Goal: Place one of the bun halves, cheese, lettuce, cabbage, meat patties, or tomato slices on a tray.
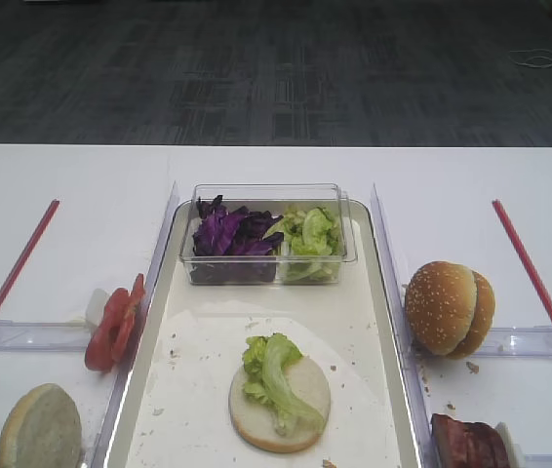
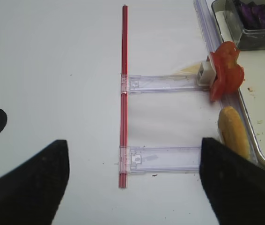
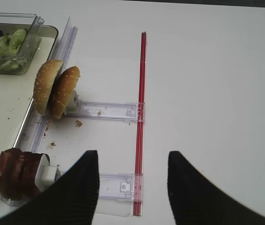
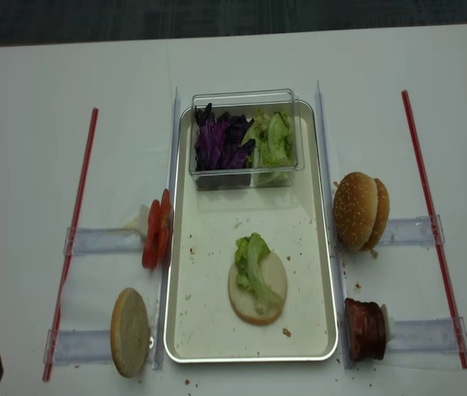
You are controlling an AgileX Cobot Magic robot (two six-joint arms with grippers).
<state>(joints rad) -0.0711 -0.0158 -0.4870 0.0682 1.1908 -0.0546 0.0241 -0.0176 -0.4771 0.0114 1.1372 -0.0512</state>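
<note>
A flat bun half topped with lettuce lies cut-face up on the cream tray, whose long axis runs away from the robot across a white bench. The wrist views show the right gripper, jaws half open, and left gripper, jaws spread wide, both holding nothing. Beyond the tray lies dark carpet.

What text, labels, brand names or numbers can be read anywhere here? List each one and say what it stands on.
None: no readable text shows in any view.
The tray, the clear tub, the bun halves, the red strips and the white table carry no print, label or number.
</note>
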